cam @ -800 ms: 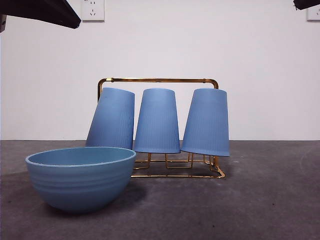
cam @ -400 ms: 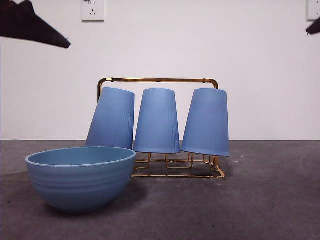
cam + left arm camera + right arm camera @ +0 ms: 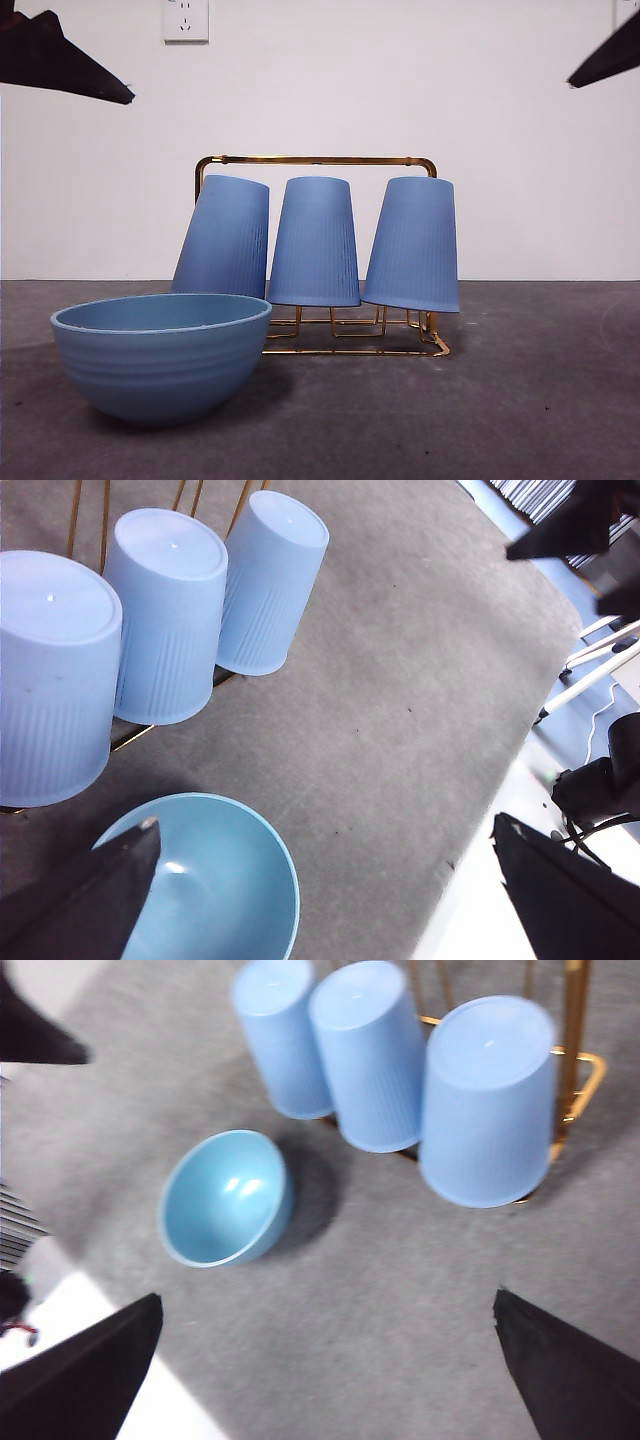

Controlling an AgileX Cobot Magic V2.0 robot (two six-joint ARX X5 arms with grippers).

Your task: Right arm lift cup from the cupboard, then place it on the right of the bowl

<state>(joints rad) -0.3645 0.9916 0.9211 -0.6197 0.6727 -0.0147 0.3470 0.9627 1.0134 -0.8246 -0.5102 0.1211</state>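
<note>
Right claw (image 3: 320,1360) high at 2 o'clock in the front view, jaws spread wide, empty. Left claw (image 3: 320,880) high at 10 o'clock, also wide. Cup (image 3: 413,243) inverted on cupboard (image 3: 316,160), rightmost of three. Bowl (image 3: 160,355) at 7 o'clock. Bare bench (image 3: 520,400) right of bowl.

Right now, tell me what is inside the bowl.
The bowl shows only its bare blue inside with light glints. In the left wrist view a black pincer finger covers part of its floor.
</note>
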